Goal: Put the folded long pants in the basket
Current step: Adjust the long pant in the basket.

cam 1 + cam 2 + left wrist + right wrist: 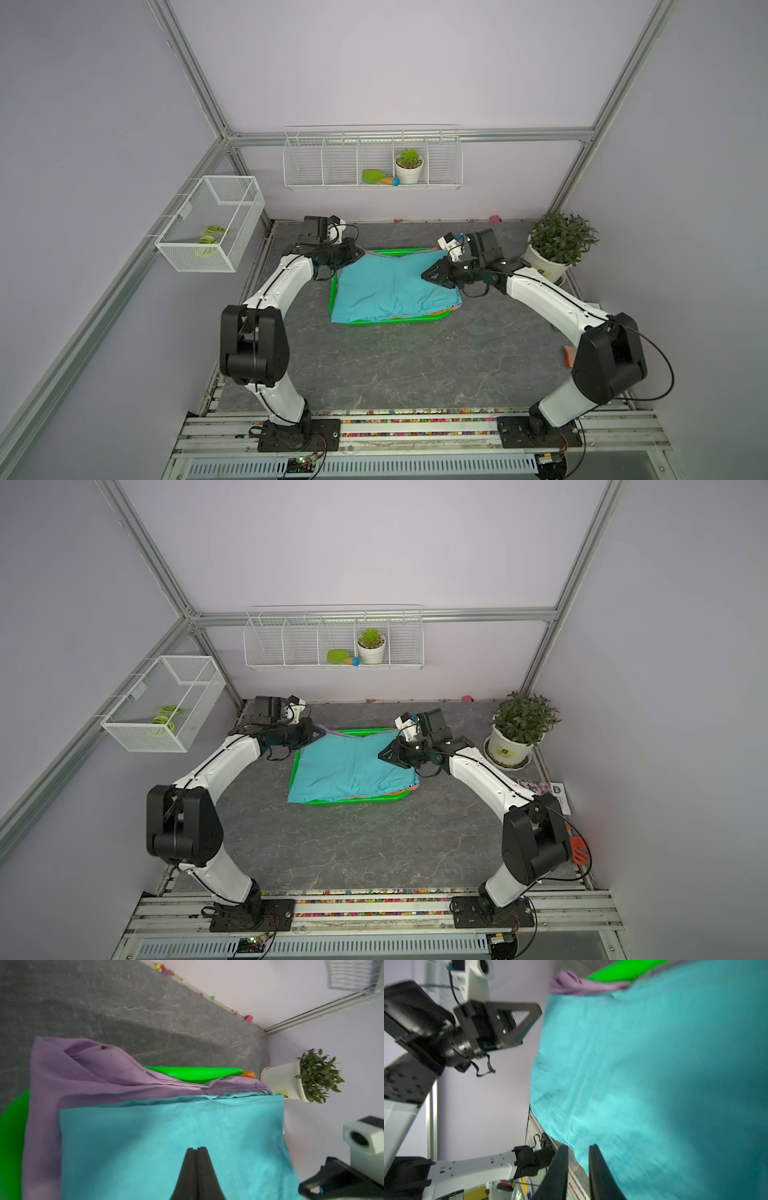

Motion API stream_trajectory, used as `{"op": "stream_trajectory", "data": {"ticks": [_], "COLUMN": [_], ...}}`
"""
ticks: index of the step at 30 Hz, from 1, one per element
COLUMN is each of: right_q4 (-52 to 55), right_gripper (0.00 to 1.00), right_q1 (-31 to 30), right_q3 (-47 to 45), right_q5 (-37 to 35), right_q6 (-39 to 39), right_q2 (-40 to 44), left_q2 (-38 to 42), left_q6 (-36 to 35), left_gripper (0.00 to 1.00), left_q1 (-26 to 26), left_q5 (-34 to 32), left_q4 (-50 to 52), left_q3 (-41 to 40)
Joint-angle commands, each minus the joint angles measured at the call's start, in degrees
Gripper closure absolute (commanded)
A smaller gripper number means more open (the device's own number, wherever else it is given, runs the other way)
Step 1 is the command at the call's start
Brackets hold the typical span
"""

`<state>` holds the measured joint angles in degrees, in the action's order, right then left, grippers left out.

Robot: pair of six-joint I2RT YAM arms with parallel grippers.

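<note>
The green basket (432, 322) (386, 799) sits mid-table in both top views. Folded teal pants (390, 286) (166, 1147) (654, 1064) lie on top of the pile in it and overhang its near-left corner. Beneath them show lilac pants (93, 1076) (571, 985) and an orange edge (249, 1074). My left gripper (362, 251) (196, 1148) is shut on nothing, at the basket's far-left corner, just over the teal cloth. My right gripper (424, 275) (578, 1147) hangs over the pile's right edge, its fingers (563, 1157) a little apart with nothing between them.
A potted plant (557, 245) stands at the table's far right. A white wire basket (212, 224) hangs on the left wall, and a wire shelf (316, 166) with a small pot on the back wall. A leaflet (536, 789) and an orange tool (579, 848) lie at the right edge.
</note>
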<state>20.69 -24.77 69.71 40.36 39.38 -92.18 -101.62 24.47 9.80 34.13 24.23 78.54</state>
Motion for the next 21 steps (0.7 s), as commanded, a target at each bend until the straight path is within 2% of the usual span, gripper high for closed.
{"op": "stream_trajectory", "data": {"ticks": [1, 7, 11, 14, 17, 19, 21], "right_q4": [3.37, 9.59, 12.26, 13.61, 10.90, 10.86, 12.62], "right_gripper": [0.78, 0.79, 0.80, 0.79, 0.68, 0.63, 0.48], "right_q1": [0.22, 0.14, 0.24, 0.31, 1.00, 1.81, 2.42], "right_q3": [-4.20, -10.14, -11.26, -8.44, -6.95, -6.58, -6.96], "right_q5": [2.75, 3.84, 0.81, -2.94, -10.71, -20.71, -35.96], "right_q6": [-2.07, -7.75, -10.87, -12.17, -12.18, -12.53, -11.33], "right_q2": [1.52, 3.45, 6.48, 9.19, 14.98, 18.55, 21.63], "left_q2": [-3.28, -6.44, -4.58, 0.37, 13.12, 23.67, 34.78], "left_q6": [-1.84, 0.23, -0.20, -0.64, 0.25, 1.12, 2.30], "left_gripper": [1.00, 1.00, 1.00, 0.97, 0.79, 0.68, 0.56], "left_q1": [-1.05, -4.72, -5.40, -5.40, -5.41, -5.41, -5.41], "left_q5": [1.54, 2.20, 1.69, 0.10, -7.80, -17.31, -29.19], "left_q4": [1.45, -0.40, 0.29, 0.71, -4.18, -6.90, -10.28], "left_q3": [2.65, 3.47, 4.59, 2.89, -6.98, -15.40, -25.39]}}
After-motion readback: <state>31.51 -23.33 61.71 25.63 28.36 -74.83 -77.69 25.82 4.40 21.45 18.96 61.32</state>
